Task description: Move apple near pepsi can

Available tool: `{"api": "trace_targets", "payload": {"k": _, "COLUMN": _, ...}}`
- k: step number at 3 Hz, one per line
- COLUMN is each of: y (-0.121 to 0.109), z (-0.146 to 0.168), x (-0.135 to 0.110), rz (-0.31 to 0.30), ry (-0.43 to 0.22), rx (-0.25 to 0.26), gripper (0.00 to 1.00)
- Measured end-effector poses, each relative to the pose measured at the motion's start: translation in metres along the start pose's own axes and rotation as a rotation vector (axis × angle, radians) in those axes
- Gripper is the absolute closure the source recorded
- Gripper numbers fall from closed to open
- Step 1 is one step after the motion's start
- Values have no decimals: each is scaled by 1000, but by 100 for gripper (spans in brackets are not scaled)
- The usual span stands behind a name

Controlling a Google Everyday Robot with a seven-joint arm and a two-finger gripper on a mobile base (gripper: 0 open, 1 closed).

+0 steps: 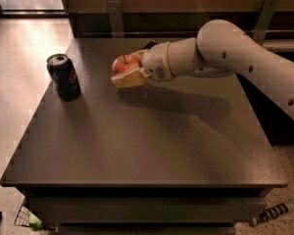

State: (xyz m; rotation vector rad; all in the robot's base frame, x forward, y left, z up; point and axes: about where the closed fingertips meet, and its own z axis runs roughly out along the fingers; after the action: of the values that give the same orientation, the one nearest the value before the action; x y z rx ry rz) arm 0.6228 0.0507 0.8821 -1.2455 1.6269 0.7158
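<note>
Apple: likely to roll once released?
Probably rolls a little: the apple is round, the table flat and smooth. It looks rigid, undented in the gripper, which hangs above the table, apart from the pepsi can.

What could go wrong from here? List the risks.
1. The gripper holds the apple above the table, to the right of the can. Released from that height, the round apple could roll away or into the can.
2. The can stands upright close to the table's left edge. A move too far left could tip it or push it off.
</note>
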Motion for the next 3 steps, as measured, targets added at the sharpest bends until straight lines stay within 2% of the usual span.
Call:
{"api": "trace_targets", "payload": {"k": 2, "y": 21, "z": 51, "x": 0, "rz": -75, "ry": 5, "rx": -186, "gripper": 100}}
{"api": "trace_targets", "payload": {"k": 3, "y": 27, "z": 67, "x": 4, "rz": -95, "ry": -34, "rx": -291, "gripper": 100}}
